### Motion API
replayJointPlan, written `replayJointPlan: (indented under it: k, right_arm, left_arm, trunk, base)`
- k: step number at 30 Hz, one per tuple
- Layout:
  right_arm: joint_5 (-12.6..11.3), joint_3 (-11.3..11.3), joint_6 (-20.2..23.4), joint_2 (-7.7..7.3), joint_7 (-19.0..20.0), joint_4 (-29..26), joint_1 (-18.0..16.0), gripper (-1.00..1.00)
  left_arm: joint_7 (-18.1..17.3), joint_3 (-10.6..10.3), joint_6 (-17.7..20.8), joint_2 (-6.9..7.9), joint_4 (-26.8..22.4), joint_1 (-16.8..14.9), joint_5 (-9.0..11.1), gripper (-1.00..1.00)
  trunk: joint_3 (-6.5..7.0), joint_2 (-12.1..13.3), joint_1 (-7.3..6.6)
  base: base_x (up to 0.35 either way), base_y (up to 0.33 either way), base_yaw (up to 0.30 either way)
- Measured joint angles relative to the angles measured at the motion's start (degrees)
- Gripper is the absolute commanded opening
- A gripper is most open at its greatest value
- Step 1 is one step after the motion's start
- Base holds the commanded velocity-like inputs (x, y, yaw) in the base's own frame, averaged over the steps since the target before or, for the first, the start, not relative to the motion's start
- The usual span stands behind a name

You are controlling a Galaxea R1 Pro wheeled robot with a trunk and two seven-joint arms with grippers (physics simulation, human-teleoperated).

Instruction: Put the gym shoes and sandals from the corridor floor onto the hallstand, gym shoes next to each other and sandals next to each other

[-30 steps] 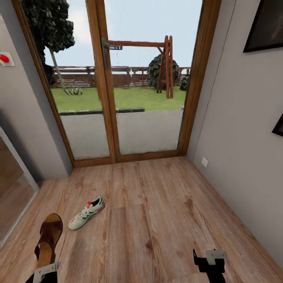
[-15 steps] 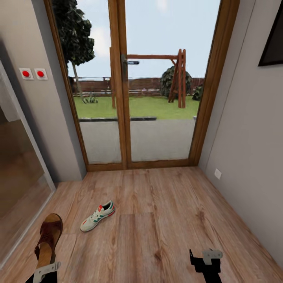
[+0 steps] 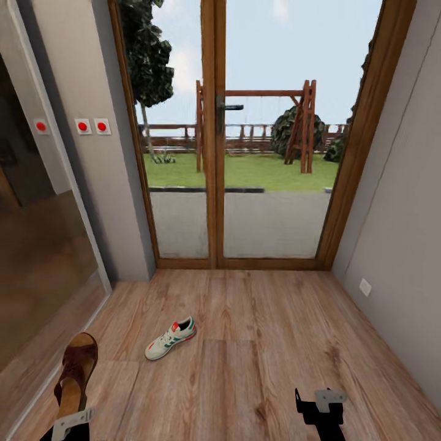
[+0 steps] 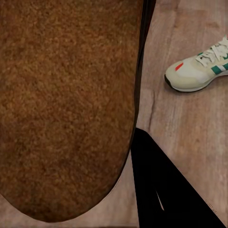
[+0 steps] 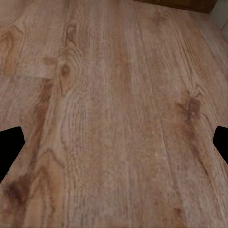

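Corridor floor (image 3: 257,367), left pincer (image 3: 68,422) pinching sandal (image 3: 76,373), gym shoe (image 3: 171,337) ahead, right pincer (image 3: 321,407) spread

A brown sandal (image 4: 66,104), its tan footbed close to the lens, is clamped against a black finger (image 4: 161,190) of the left gripper above the wood floor (image 4: 190,128), where a cream sneaker (image 4: 199,71) with green stripes lies nearby.

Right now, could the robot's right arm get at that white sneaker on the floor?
Probably yes, after moving closer. The right gripper is open and empty over bare floor, nothing lies between it and the gym shoe, but the shoe sits ahead toward the left side.
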Motion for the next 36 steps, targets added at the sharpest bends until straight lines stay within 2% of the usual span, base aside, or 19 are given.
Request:
replayJointPlan:
  k: [13, 26, 30, 36]
  right_arm:
    - [0.0, 0.03, -0.01, 0.0, 0.0, 0.0, 0.0, 1.0]
    - [0.1, 0.09, -0.02, 0.08, -0.03, 0.01, 0.0, 1.0]
    - [0.15, 0.1, -0.05, 0.08, -2.86, 0.01, 0.0, 1.0]
    - [0.23, 0.13, -0.05, 0.09, -3.9, 0.01, 0.0, 1.0]
  left_arm:
    - [-0.02, 0.03, 0.0, -0.01, 0.01, 0.01, 0.09, -1.0]
    - [0.01, 0.11, 0.02, -0.01, 0.01, 0.01, 0.1, -1.0]
    - [0.01, 0.11, 0.01, -0.01, 0.01, 0.01, 0.1, -1.0]
    - [0.01, 0.11, 0.04, -0.01, 0.01, 0.01, 0.1, -1.0]
  trunk:
    - [0.27, 0.41, -0.23]
    - [0.27, 0.41, -0.25]
    - [0.27, 0.41, -0.25]
    - [0.27, 0.41, -0.25]
  base:
    - [0.019, -0.013, 0.274]
    - [0.227, -0.157, 0.278]
    - [0.245, -0.17, 0.281]
    - [0.245, -0.17, 0.28]
